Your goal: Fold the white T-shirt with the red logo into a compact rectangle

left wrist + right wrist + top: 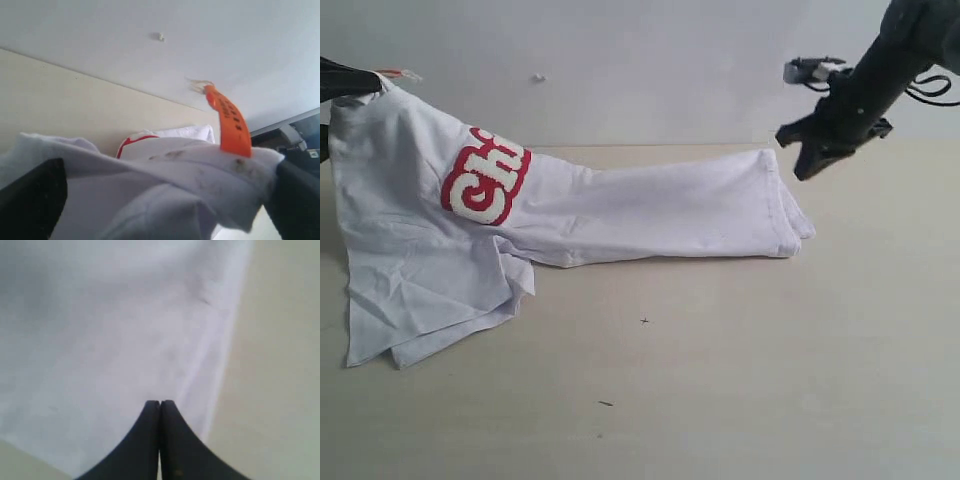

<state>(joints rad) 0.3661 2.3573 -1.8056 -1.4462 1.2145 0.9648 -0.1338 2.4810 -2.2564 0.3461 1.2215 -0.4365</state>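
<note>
The white T-shirt (pixel 620 210) lies stretched across the table, its left end lifted. My left gripper (pixel 342 80) is at the far left edge, open around the shirt's neck area beside the orange tag (pixel 398 73). In the left wrist view the bunched shirt (pixel 165 190) fills the space between my left gripper's (pixel 160 205) fingers, with the orange tag (pixel 231 122) standing up. The red logo (pixel 485 185) shows its first letters on the raised part; only its edge (pixel 131 141) shows at the wrist. My right gripper (pixel 806 168) hovers shut and empty above the shirt's right end (pixel 100 330), fingertips together (pixel 160 404).
The beige table (pixel 740 350) stretches in front of and to the right of the shirt. A pale wall (pixel 640 60) rises behind the table's far edge. Two small dark specks (pixel 644 321) lie on the tabletop. The shirt's lower left corner (pixel 380 345) hangs in loose layers.
</note>
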